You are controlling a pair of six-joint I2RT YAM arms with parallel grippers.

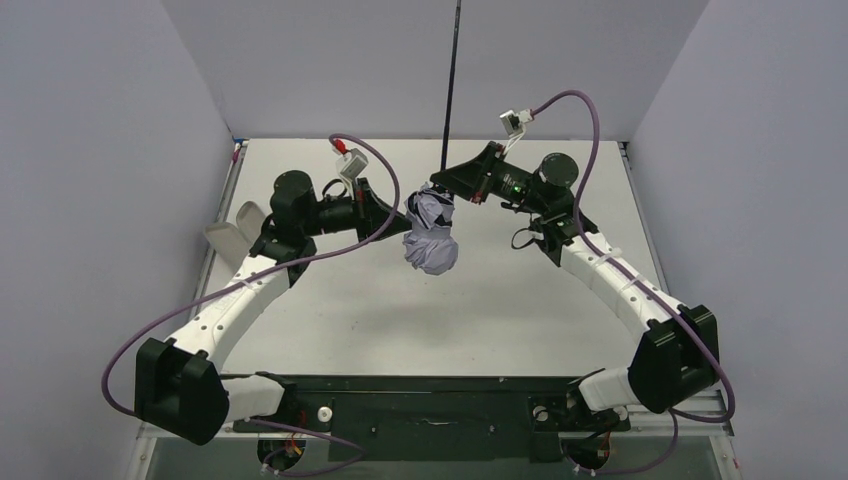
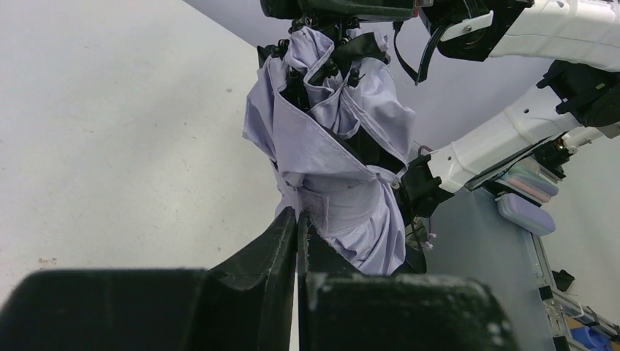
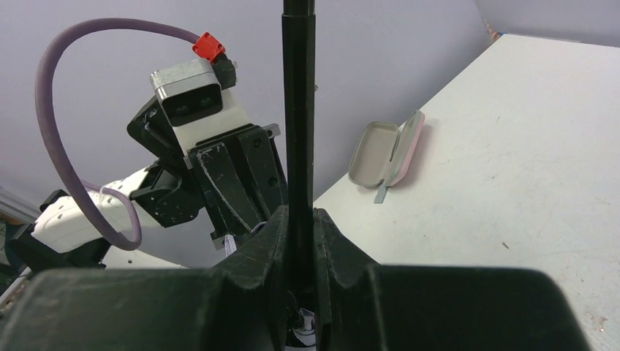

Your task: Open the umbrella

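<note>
- The umbrella [image 1: 430, 232] is folded up and hangs in the air over the middle of the tabletop [image 1: 400, 320].
- The right end effector [image 3: 299, 219] is squeezed tight on the thin black shaft [image 3: 298, 110], right where the bunched lilac cloth [image 2: 329, 146] begins.
- The left end effector [image 2: 296, 216] is closed, pinching the cloth low down.
- An open pink case [image 3: 384, 155] lies on the tabletop, well apart from the umbrella.

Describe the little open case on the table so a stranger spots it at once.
Find the table's left edge, beside the bend of the left arm. The case lies there: a pale oblong clamshell, hinged open. Unlike the bunched lilac umbrella held aloft, it is small and lies flat.
</note>
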